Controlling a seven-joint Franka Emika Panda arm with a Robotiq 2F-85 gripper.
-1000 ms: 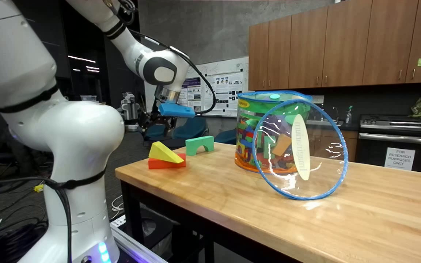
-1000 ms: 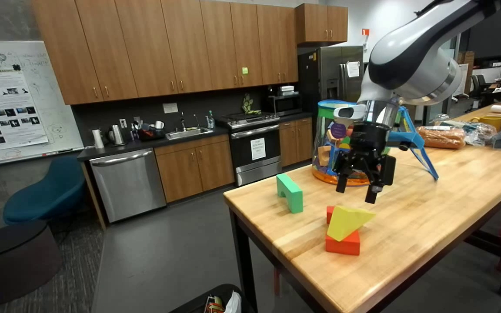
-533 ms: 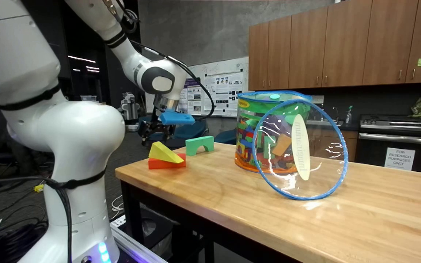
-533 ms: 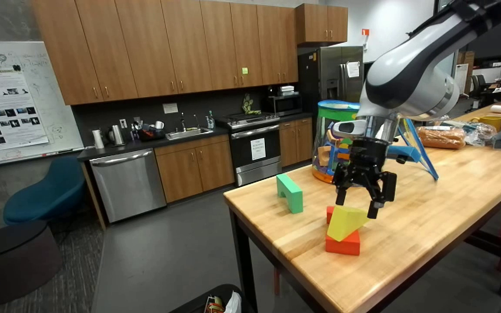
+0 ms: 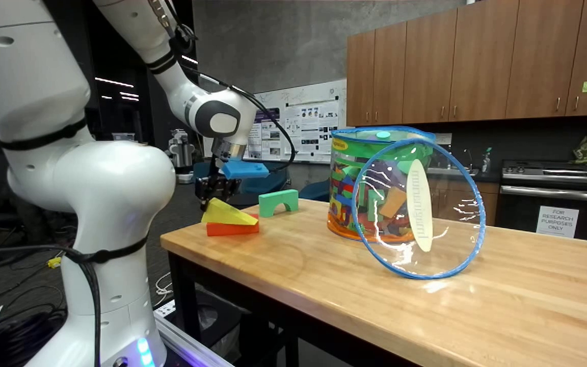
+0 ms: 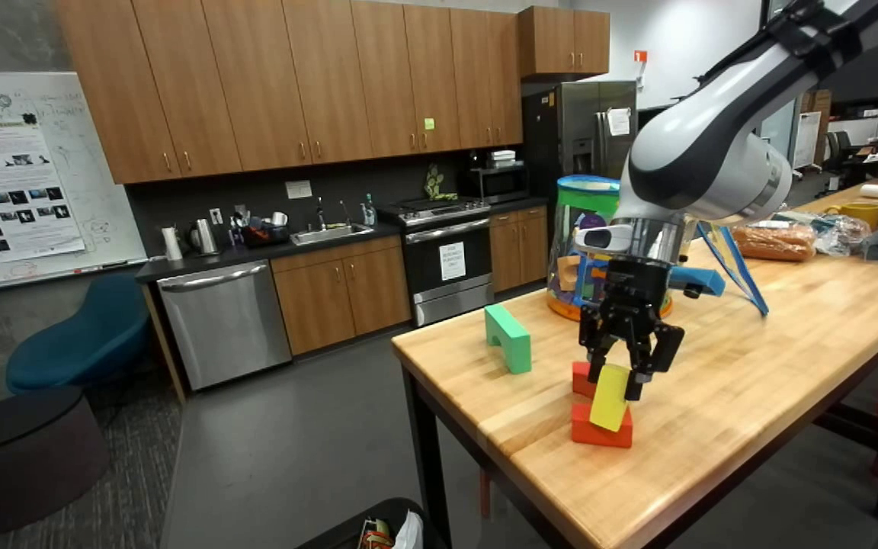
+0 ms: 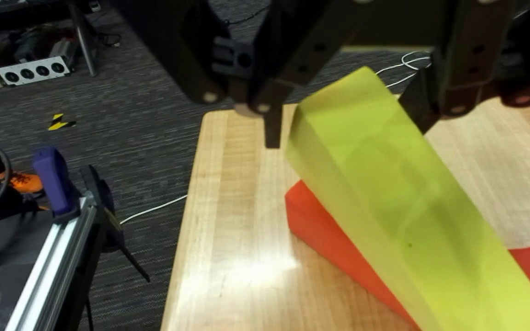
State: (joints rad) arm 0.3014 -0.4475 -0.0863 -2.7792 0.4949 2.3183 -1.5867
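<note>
The part-open gripper straddles the yellow wedge, one finger seemingly clear: no firm grip yet. In an exterior view the wedge rests on a red block, green arch at ten o'clock.

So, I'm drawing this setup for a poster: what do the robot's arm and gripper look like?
The glossy white, rounded robot arm has black straps, black cables and glowing blue lights low down. A silver metal collar leads to the black, jointed, two-fingered gripper; a bright blue rectangular piece juts out just below the collar.
</note>
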